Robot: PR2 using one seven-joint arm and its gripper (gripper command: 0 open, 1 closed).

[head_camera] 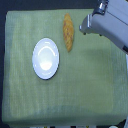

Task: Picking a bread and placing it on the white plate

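Jaws of the gripper (pixel 83 26) look blurry, so I cannot tell their gap. They sit just beside the bread (pixel 68 31). Bare green cloth (pixel 90 85) lies around the white plate (pixel 45 58).

A pale green cloth (pixel 85 85) with a fine woven grid covers the surface almost entirely, lying flat and largely smooth. Faint creases run along its edge at the exterior view's left, and a soft fold line crosses close to the near edge. A narrow dark strip (pixel 2 60) shows beyond the cloth at the exterior view's left edge. Along the near edge, below the cloth, a thin band of dark and light shapes (pixel 75 125) appears, too small and blurred to identify.
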